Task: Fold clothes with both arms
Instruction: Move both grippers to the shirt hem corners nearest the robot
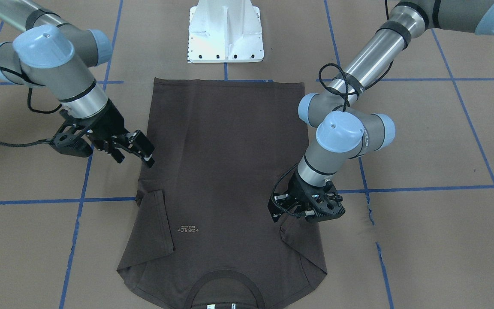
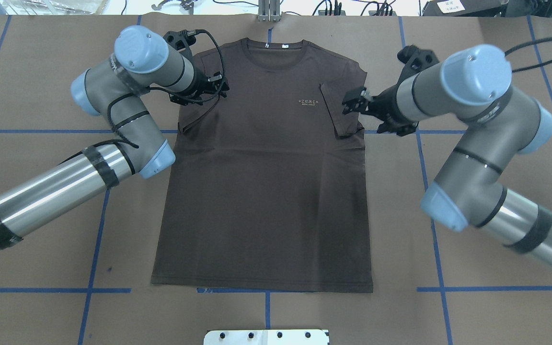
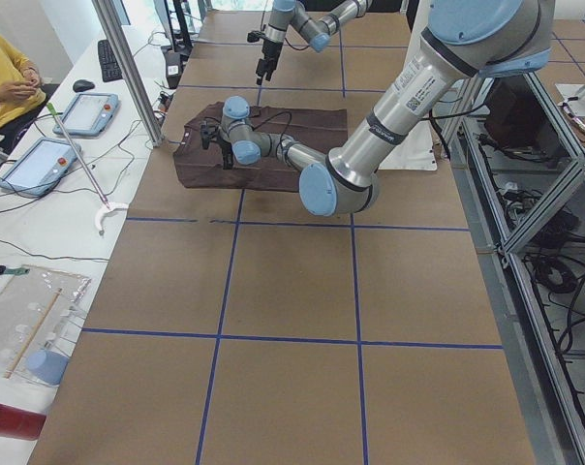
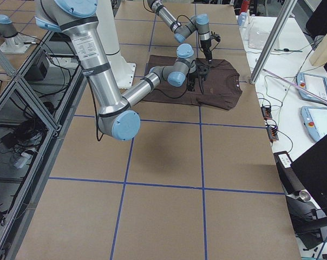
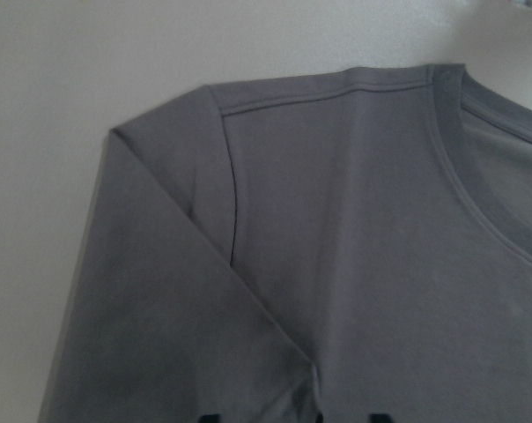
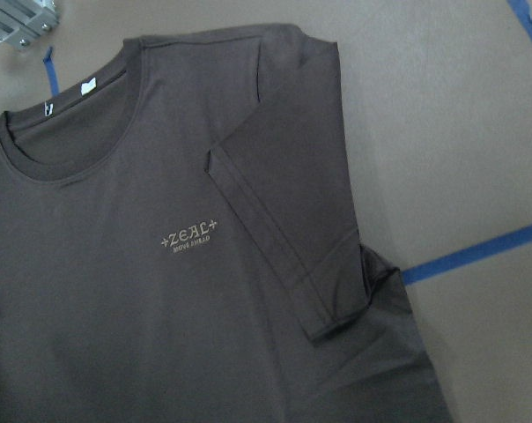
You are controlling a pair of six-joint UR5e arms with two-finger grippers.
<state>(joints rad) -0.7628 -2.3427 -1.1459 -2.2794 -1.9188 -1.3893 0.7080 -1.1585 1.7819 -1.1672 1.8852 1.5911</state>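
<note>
Lying flat, the T-shirt [image 2: 266, 182] points its collar [image 2: 276, 65] at the worktop's [image 2: 27, 57] far edge, hem toward the robot. Left gripper [image 1: 276, 210] and right gripper [image 1: 137, 161] both gape, fingers spread.

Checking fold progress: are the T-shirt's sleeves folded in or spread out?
Both folded in: the right sleeve lies across the chest beside the logo; the left sleeve is doubled over the shoulder.

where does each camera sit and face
front-facing: across table, faces pedestal; left arm at right
overhead: behind pedestal, looks forward; right arm at right
exterior left: table's left end; left arm near
exterior right: opposite end; right arm near
left wrist: above T-shirt shoulder; fingertips peek
right wrist: above folded sleeve; robot unseen
both wrists share collar
</note>
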